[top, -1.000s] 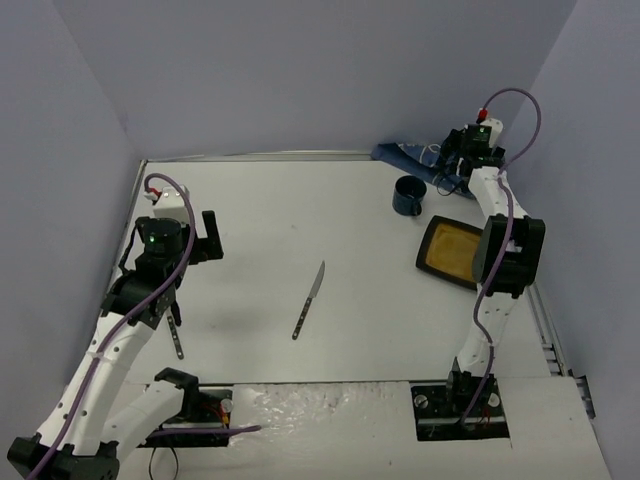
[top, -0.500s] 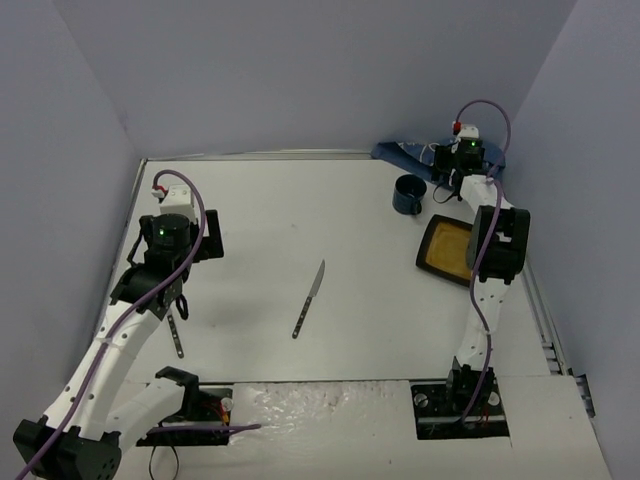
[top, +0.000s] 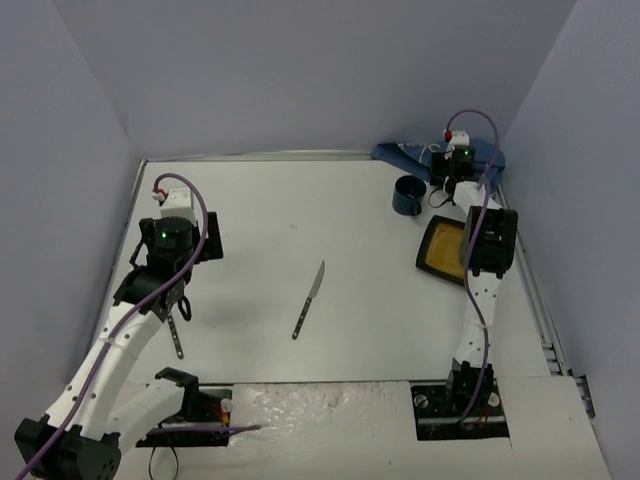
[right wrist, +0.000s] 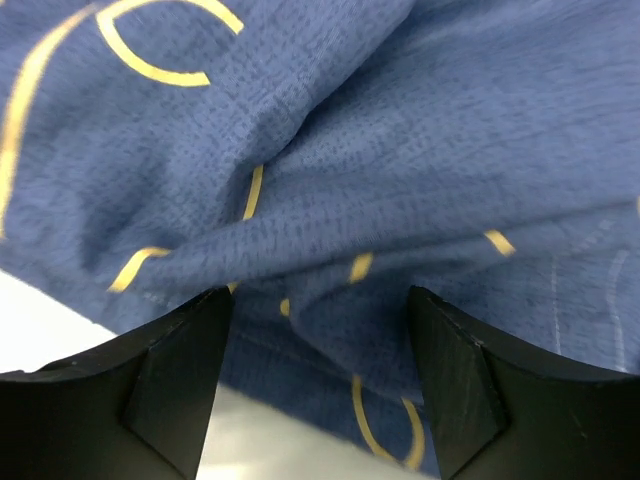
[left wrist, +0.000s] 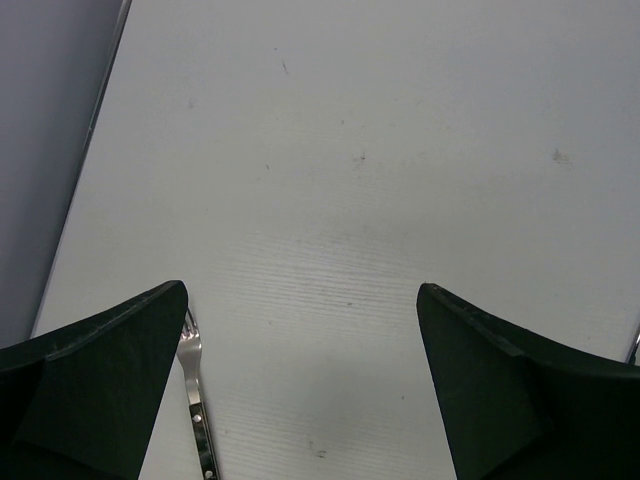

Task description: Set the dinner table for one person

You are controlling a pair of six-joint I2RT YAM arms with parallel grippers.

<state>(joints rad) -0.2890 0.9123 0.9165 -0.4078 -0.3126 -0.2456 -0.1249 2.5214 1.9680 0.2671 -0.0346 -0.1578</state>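
right hand (right wrist: 317,305) (fingers spread) over blue cloth (right wrist: 400,150)

**Lavender Walls on Three Sides**

A plain pale lavender back wall (top: 320,70) fills the upper frame. A matching left wall (top: 50,200) and right wall (top: 590,200) slant down the edges. Between them lies a large flat white tabletop (top: 300,220), evenly lit.
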